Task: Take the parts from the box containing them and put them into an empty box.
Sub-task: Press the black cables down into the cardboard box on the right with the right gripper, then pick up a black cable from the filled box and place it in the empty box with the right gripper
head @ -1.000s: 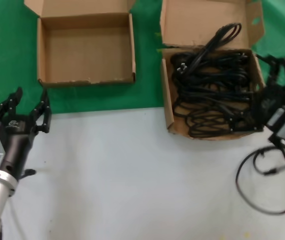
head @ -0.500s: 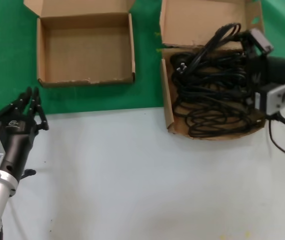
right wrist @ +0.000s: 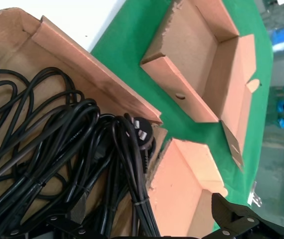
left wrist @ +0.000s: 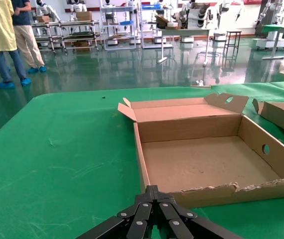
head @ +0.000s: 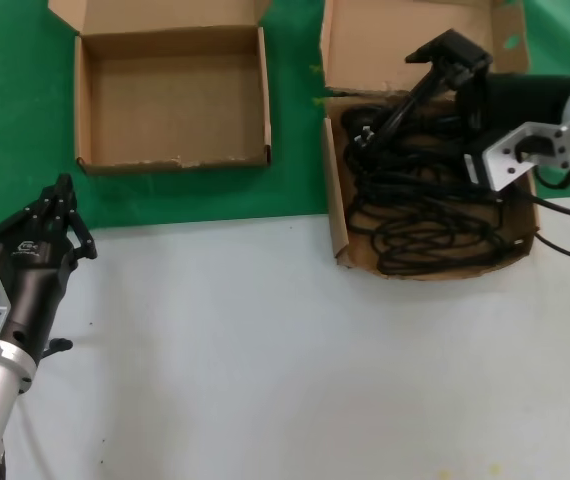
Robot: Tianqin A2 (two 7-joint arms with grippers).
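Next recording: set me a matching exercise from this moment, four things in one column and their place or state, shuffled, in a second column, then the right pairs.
Things:
1. left gripper
2. right gripper
3. power cords
4. wide shallow box

Places or states:
A. piled inside the deep box with the big rear flap
B. over the rear of the cord-filled box, fingers open
C. on the green mat with nothing inside it
D. fingers shut, in front of the wide box near the mat's edge

Pairs: 1-D, 2-B, 3-A, 4-C
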